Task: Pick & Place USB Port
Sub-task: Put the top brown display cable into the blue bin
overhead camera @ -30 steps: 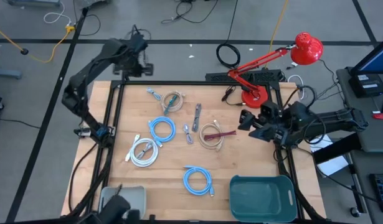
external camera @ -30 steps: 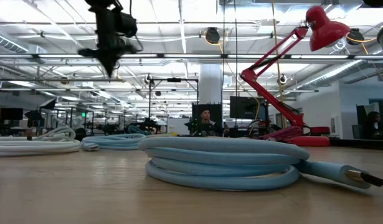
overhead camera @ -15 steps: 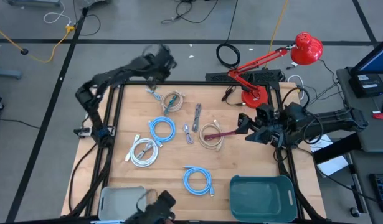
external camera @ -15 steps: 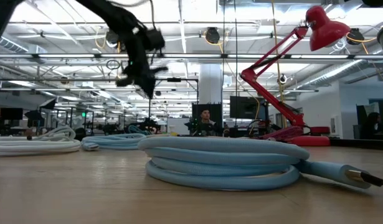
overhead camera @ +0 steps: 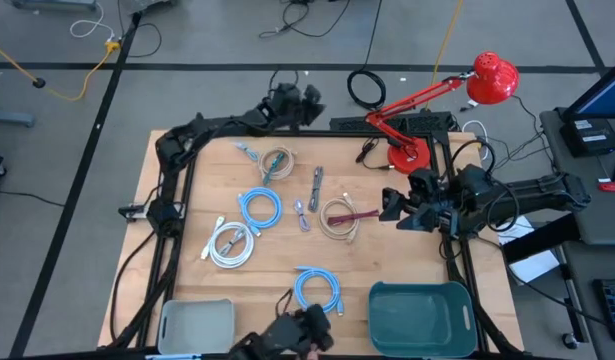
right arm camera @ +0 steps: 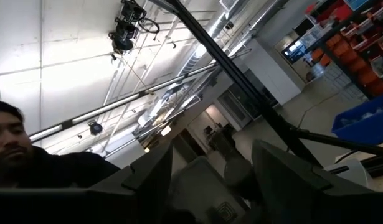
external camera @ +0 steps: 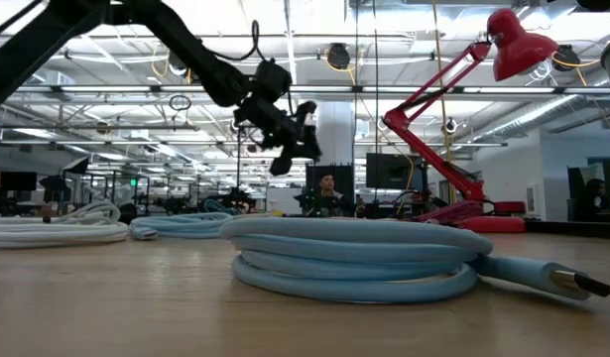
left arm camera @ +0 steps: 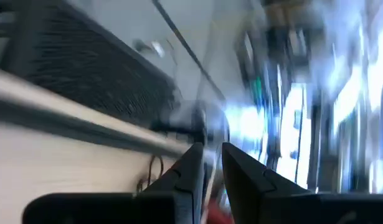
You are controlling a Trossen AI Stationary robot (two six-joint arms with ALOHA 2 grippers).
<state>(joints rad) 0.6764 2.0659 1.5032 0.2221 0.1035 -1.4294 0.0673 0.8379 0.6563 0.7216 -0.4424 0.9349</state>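
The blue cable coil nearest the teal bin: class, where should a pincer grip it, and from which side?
Grip the blue coil across its bundled ring, coming straight down from above. It lies flat on the table with clear wood around it and an open centre for one finger. The plug end sticks out loose, so gripping there would probably drag the loops apart.

Two arms, both matte black, built of slim tubular links with chunkier rounded joint housings. Left arm (overhead camera: 202, 128) has black cable looped along its links, ends in a boxy black wrist. Right arm (overhead camera: 532, 190) bulkier at wrist, also cabled. Flat, dark, tapered fingers (left arm camera: 241, 180) on the left; broad dark fingers (right arm camera: 284, 171) on the right.
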